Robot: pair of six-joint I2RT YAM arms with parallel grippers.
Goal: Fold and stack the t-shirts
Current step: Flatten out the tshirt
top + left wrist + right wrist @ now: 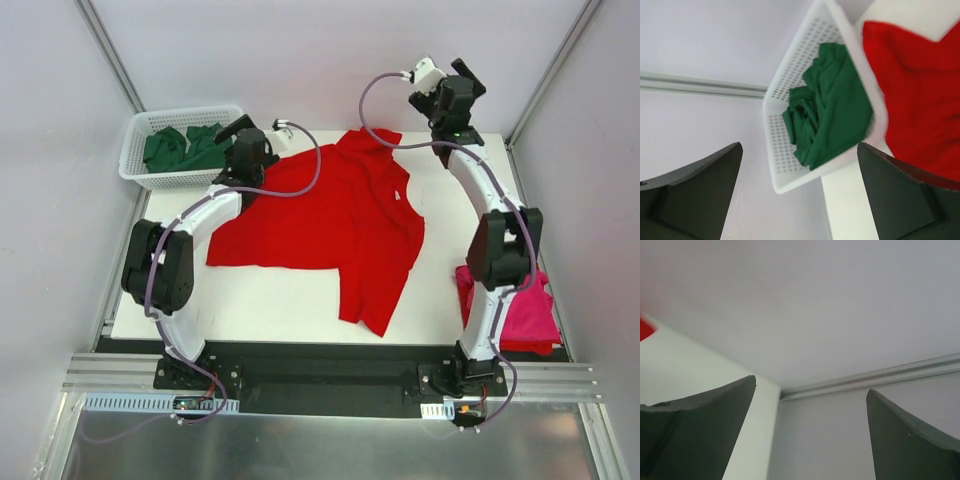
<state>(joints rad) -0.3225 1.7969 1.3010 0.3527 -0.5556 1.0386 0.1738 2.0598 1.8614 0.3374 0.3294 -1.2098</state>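
Observation:
A bright red t-shirt (320, 215) lies partly spread and skewed on the white table (270, 300); its edge shows in the left wrist view (915, 90). Dark green t-shirts (185, 148) are crumpled in the white lattice basket (133, 152) at the back left, also seen from the left wrist (832, 105). A magenta-pink t-shirt (528, 312) lies bunched at the table's right edge, behind the right arm. My left gripper (228, 131) hovers open at the red shirt's back-left corner, beside the basket, holding nothing (799, 146). My right gripper (468, 78) is raised open at the back right, empty (811, 385).
The basket's white rim (860, 80) sits right beside the red shirt's edge. Grey enclosure walls stand close behind and to both sides. The right arm's elbow (505, 245) hangs over the table's right side near the pink shirt.

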